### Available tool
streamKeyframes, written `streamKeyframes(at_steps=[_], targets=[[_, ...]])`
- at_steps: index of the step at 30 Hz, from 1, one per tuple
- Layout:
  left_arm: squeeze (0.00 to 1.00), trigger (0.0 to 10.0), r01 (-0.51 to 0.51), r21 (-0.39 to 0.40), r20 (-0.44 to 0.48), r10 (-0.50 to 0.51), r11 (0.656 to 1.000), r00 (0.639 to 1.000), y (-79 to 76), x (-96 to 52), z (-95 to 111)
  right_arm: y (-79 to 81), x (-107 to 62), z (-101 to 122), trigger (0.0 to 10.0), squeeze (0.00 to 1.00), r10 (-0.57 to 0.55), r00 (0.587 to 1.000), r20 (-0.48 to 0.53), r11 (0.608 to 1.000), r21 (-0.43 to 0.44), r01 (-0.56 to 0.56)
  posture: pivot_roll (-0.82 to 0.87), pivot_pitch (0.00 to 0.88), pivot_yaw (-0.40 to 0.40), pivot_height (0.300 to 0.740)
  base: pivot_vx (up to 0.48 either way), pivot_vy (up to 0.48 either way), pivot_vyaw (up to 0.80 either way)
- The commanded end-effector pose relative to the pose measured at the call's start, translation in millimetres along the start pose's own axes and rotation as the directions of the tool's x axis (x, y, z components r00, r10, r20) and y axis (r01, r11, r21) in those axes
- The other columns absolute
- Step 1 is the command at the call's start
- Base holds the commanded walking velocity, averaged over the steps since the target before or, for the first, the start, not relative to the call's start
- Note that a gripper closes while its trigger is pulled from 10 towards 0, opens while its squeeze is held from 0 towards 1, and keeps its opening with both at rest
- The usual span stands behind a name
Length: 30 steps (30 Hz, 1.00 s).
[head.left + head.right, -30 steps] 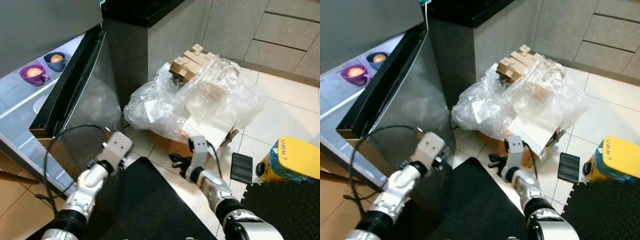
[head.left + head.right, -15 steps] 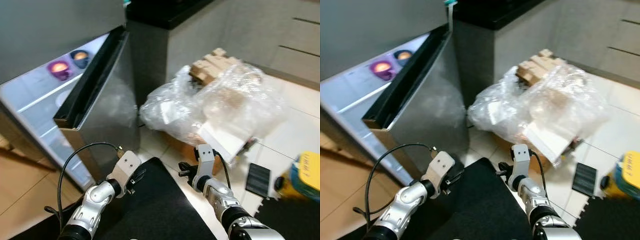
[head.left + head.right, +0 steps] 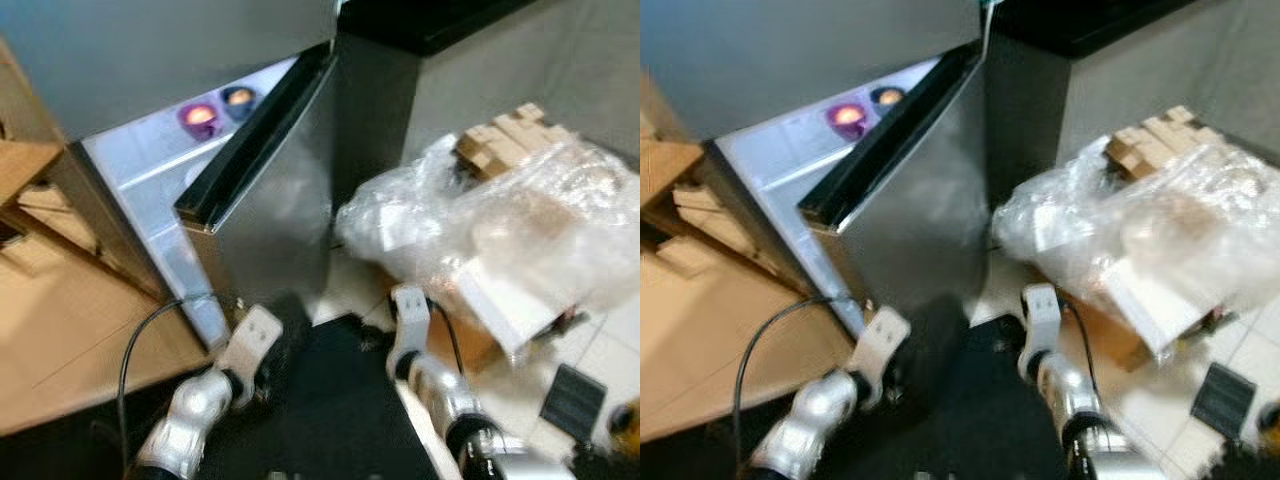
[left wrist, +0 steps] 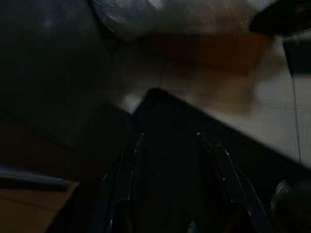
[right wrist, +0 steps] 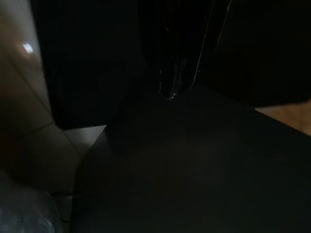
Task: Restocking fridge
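The fridge (image 3: pixel 160 60) stands with its steel door (image 3: pixel 270 225) swung open toward me. On a lit shelf inside sit a purple cup (image 3: pixel 198 117) and a dark blue cup (image 3: pixel 238 96), each holding something orange. My left gripper (image 4: pixel 169 137) hangs low beside the door's bottom corner, open, with only the black mat (image 3: pixel 330 400) between its fingers. My right gripper (image 3: pixel 380 340) hangs over the mat's far edge, near the plastic pile; its wrist view is very dark.
A heap of clear plastic wrap over a cardboard box (image 3: pixel 500 225) lies on the tiles to the right, with cardboard inserts (image 3: pixel 505 135) on top. Wooden furniture (image 3: pixel 30 200) and tiled flooring (image 3: pixel 90 340) lie left. A dark counter (image 3: pixel 430 20) stands behind. A small black block (image 3: pixel 572 400) lies at the right.
The whole view has swung left, so the camera moved: the fridge is now central, wooden furniture entered at left, the yellow object left at right. Both arms still hang low.
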<state>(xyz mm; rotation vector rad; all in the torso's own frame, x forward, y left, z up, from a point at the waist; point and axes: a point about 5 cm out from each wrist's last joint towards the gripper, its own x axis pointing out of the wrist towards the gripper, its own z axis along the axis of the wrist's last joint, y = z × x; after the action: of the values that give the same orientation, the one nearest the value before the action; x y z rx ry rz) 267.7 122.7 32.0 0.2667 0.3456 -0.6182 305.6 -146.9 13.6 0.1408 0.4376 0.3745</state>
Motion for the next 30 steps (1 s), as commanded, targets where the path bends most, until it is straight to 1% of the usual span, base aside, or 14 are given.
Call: streamKeyframes(at_steps=[1, 14, 15, 18, 19, 21, 23, 24, 25, 26, 28, 30], targets=[[0.00, 10.0, -0.013, -0.018, -0.034, 0.012, 1.000, 0.999, 1.3, -4.7, -9, 6.7, 1.6, -5, 10.0, 0.00, 0.015, 1.000, -0.011, 1.000, 0.006, -0.015, -0.09, 0.110, -0.005, 0.738, 0.000, 0.000, 0.80], [0.00, 10.0, -0.023, -0.026, -0.031, 0.022, 0.999, 0.999, 1.3, -6.2, -8, 5.4, 1.7, -4, 10.0, 0.00, 0.017, 1.000, -0.022, 1.000, -0.016, -0.017, -0.09, 0.098, -0.014, 0.738, 0.000, 0.000, 0.78], [0.00, 10.0, -0.024, -0.025, -0.028, 0.024, 0.999, 0.999, 1.5, -6.4, -8, 5.2, 1.7, -4, 10.0, 0.00, 0.016, 1.000, -0.021, 1.000, -0.018, -0.016, -0.09, 0.098, -0.014, 0.738, 0.000, 0.000, 0.00], [0.00, 10.0, -0.044, -0.029, -0.023, 0.043, 0.999, 0.999, 3.5, -7.5, -7, 2.8, 1.8, -3, 10.0, 0.00, -0.010, 1.000, -0.020, 1.000, 0.020, 0.011, -0.09, 0.094, -0.015, 0.738, 0.000, 0.000, 0.00], [0.00, 10.0, -0.048, -0.031, -0.022, 0.047, 0.998, 0.999, 4.0, -7.6, -7, 2.8, 1.9, -3, 10.0, 0.00, -0.008, 1.000, -0.018, 1.000, 0.018, 0.008, -0.09, 0.094, -0.015, 0.738, 0.000, 0.000, 0.00], [0.00, 10.0, -0.075, -0.033, -0.019, 0.074, 0.997, 0.997, 6.9, -7.7, -7, 3.0, 2.0, -2, 10.0, 0.00, -0.004, 1.000, -0.017, 1.000, 0.014, 0.005, -0.09, 0.090, -0.017, 0.738, 0.000, 0.000, 0.00], [0.00, 10.0, -0.153, -0.054, -0.022, 0.152, 0.987, 0.988, 15.3, -7.0, -5, 3.6, 2.2, -2, 10.0, 0.00, 0.002, 1.000, -0.017, 1.000, 0.012, -0.002, -0.09, 0.089, -0.018, 0.738, 0.000, -0.129, 0.00], [0.00, 10.0, -0.153, -0.054, -0.022, 0.152, 0.987, 0.988, 15.3, -7.0, -5, 3.6, 2.2, -2, 10.0, 0.00, 0.002, 1.000, -0.017, 1.000, 0.012, -0.002, -0.09, 0.089, -0.018, 0.738, 0.000, -0.259, 0.00], [0.00, 10.0, -0.227, -0.081, -0.030, 0.225, 0.971, 0.974, 23.2, -6.6, -5, 4.0, 2.4, -2, 10.0, 0.00, 0.005, 1.000, -0.017, 1.000, 0.010, -0.005, -0.09, 0.090, -0.019, 0.738, 0.000, -0.480, 0.00], [0.00, 10.0, -0.245, -0.086, -0.027, 0.244, 0.966, 0.969, 25.6, -6.6, -4, 4.2, 2.5, -2, 10.0, 0.00, 0.006, 1.000, -0.018, 1.000, 0.009, -0.006, -0.09, 0.089, -0.019, 0.738, 0.000, -0.480, 0.00], [0.00, 10.0, -0.245, -0.086, -0.027, 0.244, 0.966, 0.969, 25.6, -6.6, -4, 4.2, 2.5, -2, 10.0, 0.00, 0.006, 1.000, -0.018, 1.000, 0.009, -0.006, -0.09, 0.089, -0.019, 0.738, 0.000, -0.480, 0.00], [0.00, 10.0, -0.275, -0.095, -0.026, 0.274, 0.957, 0.961, 29.4, -7.1, -3, 4.7, 2.7, -2, 10.0, 0.00, 0.009, 1.000, -0.019, 1.000, 0.008, -0.009, -0.09, 0.089, -0.020, 0.738, 0.000, -0.480, 0.00]])
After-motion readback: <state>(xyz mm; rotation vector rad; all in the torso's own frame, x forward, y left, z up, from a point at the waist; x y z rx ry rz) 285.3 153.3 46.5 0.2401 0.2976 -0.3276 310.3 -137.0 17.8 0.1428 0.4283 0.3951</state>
